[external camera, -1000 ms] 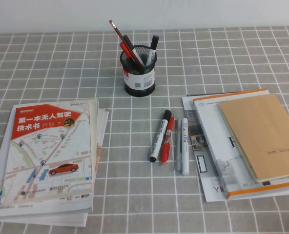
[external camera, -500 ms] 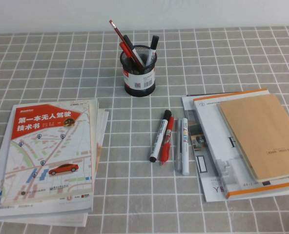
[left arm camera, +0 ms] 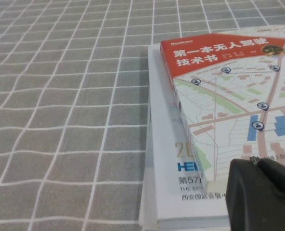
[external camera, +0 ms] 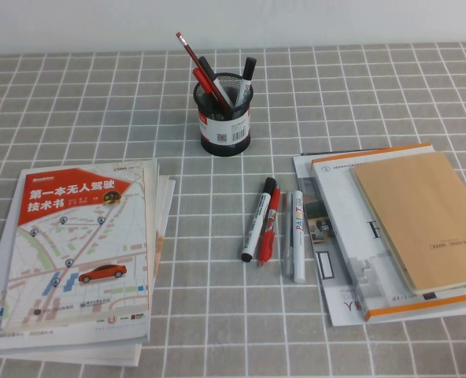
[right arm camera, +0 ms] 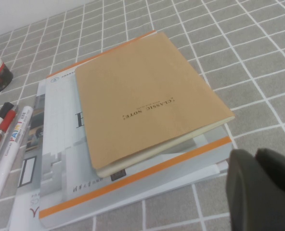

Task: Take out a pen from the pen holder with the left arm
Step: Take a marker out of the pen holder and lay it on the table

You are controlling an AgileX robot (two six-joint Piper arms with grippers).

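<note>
While left gripper point(left arm camera: 252, 162) and right gripper point(right arm camera: 254, 154) sit closed near books point(external camera: 75, 252), pen holder point(external camera: 223, 118) stands apart.

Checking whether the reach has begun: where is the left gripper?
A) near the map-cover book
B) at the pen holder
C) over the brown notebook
A: the left gripper hangs near the map-cover book, away from the pen holder; the right gripper hangs near the brown notebook.

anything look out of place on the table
Four markers and pens lie loose on the grey checked cloth, outside the black mesh pen holder. The red-covered book stack and the tan notebook's stack sit slightly fanned. Nothing spilled. Left gripper hovers near the former, right gripper by the latter.
</note>
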